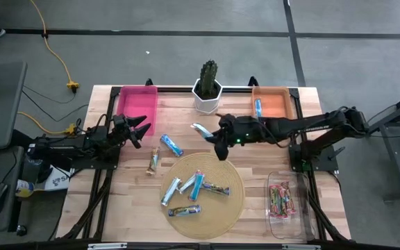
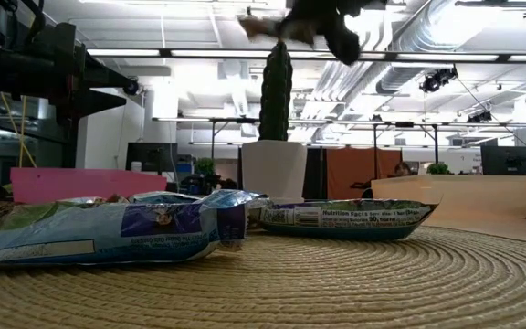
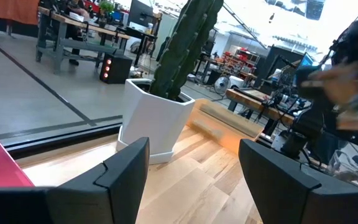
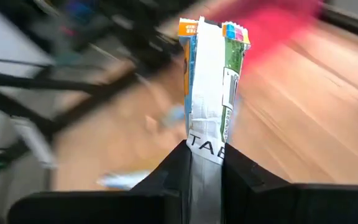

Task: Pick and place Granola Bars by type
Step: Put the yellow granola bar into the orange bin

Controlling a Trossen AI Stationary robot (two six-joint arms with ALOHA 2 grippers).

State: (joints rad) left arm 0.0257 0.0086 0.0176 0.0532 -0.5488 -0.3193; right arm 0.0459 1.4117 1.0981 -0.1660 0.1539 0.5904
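Note:
My right gripper [image 1: 212, 132] hangs above the table near the cactus pot, shut on one blue-and-white granola bar [image 1: 200, 129]. In the low view that gripper [image 2: 286, 26] shows at the top. Several more bars [image 1: 193, 186] lie on the round woven mat [image 1: 235, 208]. Two bars [image 1: 172, 144] [image 1: 153, 161] lie flat on the wood left of the mat. One blue bar [image 1: 258, 107] lies in the orange bin [image 1: 276, 97]. My left gripper [image 1: 143, 129] waits open at the table's left, beside the pink bin [image 1: 139, 104], with nothing between its fingers [image 3: 123, 171]. My right gripper pinches one end of the bar [image 4: 207, 148] between its two fingers [image 4: 178, 167]. The fingers come from the table's right, slanting a little down. The bar runs on along them past the tips [image 4: 211, 68], lifted clear of the table.
A cactus in a white pot [image 1: 207, 90] stands at the far middle, close to the held bar. A clear bin [image 1: 298, 208] with pink-red bars [image 1: 280, 199] sits at the near right. Bare wood lies between the mat and the far bins.

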